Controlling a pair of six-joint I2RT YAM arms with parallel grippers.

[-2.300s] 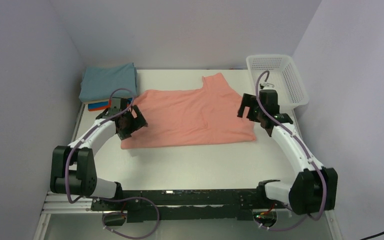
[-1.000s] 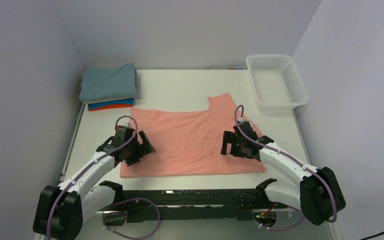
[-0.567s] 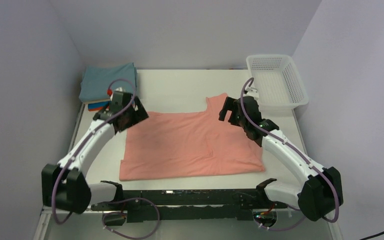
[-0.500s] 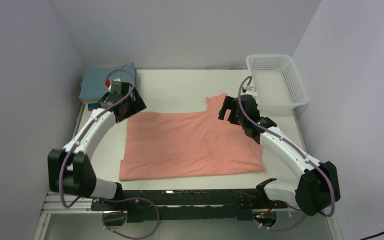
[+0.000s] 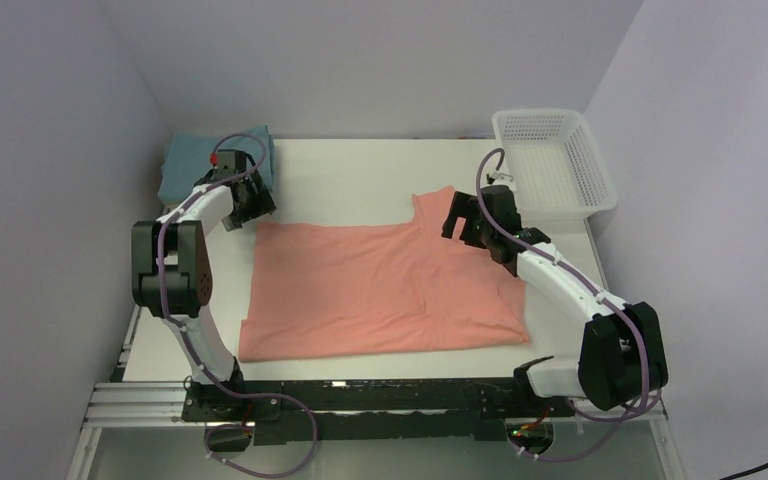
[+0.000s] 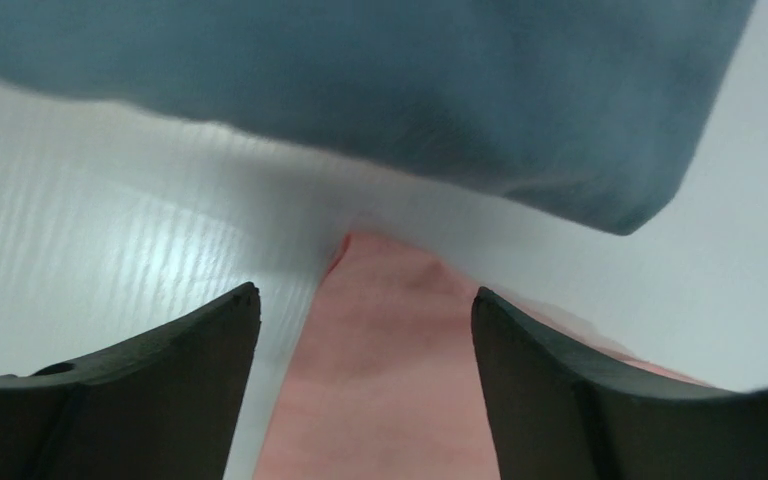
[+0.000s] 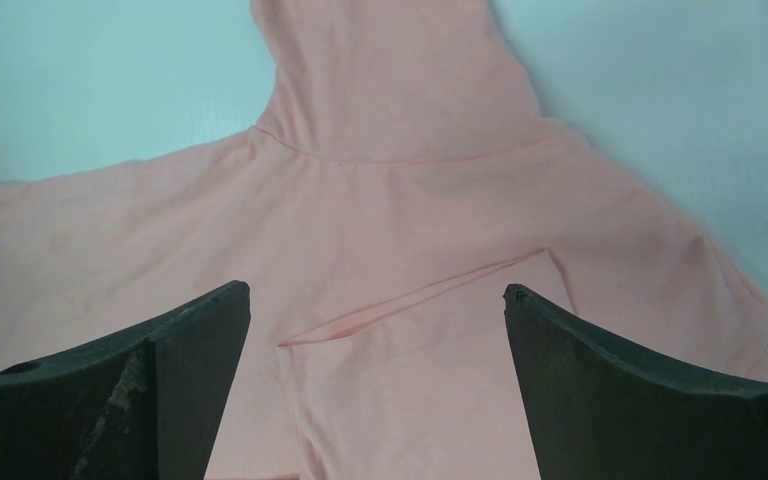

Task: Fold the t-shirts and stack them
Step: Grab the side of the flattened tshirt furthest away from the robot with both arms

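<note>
Top external view is showing the salmon-pink t-shirt (image 5: 380,285) lying spread flat on the table (image 5: 360,165). Its far-left corner (image 6: 385,275) is just beside the stack of folded t-shirts (image 5: 210,160), and its sleeve (image 5: 433,205) is pointing toward the far edge.

You are setting up the two-point grasp for a fold, judging by the layout.

**End effector state**
- The left gripper (image 5: 243,203) is sitting low at the far-left corner. In the left wrist view its jaws are standing apart with the tip of the corner lying between them. The cloth is not pinched, so nothing is held.
- The right gripper (image 5: 463,222) is hanging over the shoulder area beside the sleeve. Its jaws are spread fully and are holding nothing.

**Doing the step well**
1. Make sure more than the bare tip of the corner is lying between the left fingers (image 6: 160,370) before you are closing them. A shallow pinch is likely to slip.
2. Keep watching the teal edge of the stack, which is lying close ahead of the left fingertips. Catching it would be dragging the folded pile.
3. Place the right jaws across the far edge near the sleeve seam, not on the flat middle of the cloth.
4. Lift both sides level, so the far edge is staying taut.
</note>
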